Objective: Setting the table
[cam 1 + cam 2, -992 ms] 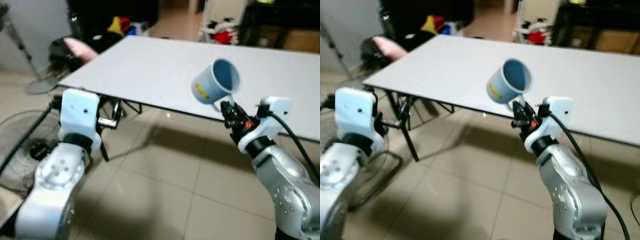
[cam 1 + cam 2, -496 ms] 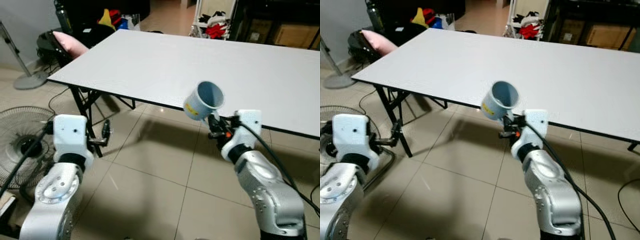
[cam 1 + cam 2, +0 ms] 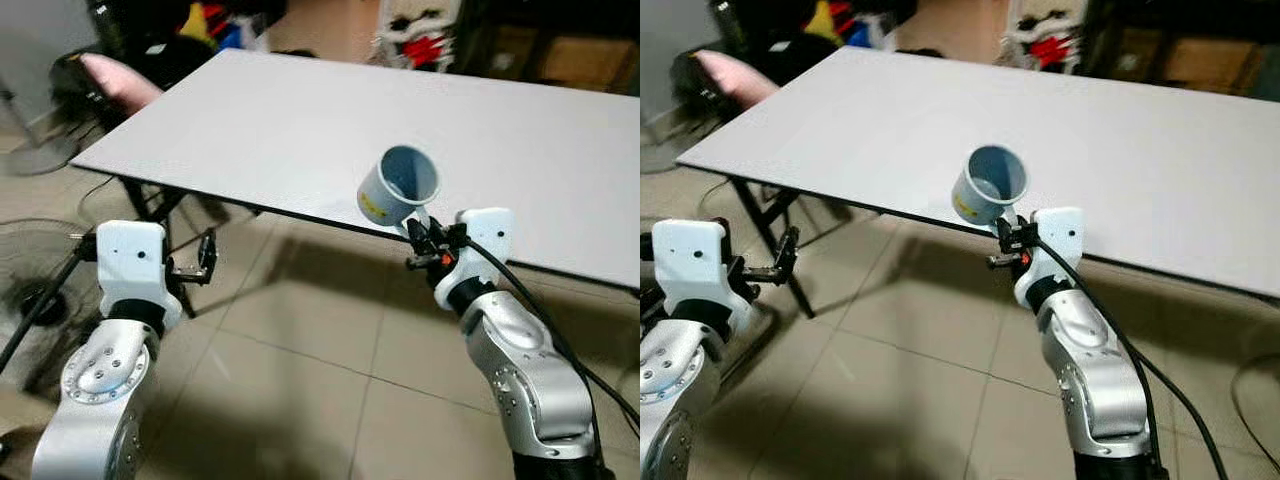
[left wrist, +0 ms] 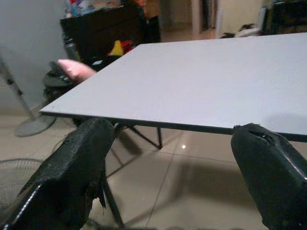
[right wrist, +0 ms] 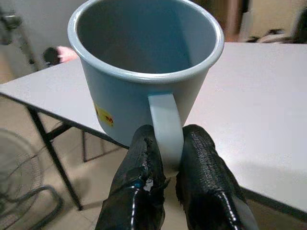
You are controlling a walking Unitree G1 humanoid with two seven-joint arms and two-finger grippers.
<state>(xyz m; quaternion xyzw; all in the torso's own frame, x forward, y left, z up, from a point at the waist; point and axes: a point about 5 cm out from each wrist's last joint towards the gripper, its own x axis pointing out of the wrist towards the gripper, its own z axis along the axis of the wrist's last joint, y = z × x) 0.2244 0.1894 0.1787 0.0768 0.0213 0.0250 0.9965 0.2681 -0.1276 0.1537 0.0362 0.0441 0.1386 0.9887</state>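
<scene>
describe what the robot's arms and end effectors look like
Both arms are rounded silver segments with black joints, each ending in a boxy white wrist block. A black cable runs along the right arm. The left end effector and right end effector each have two long, textured black fingers.

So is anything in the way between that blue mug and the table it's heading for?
Nothing visible. The right pincer holds the blue mug by its handle, near the white table's front edge, and the tabletop ahead looks bare.

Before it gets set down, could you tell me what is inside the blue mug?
Nothing visible inside the blue mug, held by its handle in the right gripper; its very bottom is hidden by the near wall.
</scene>
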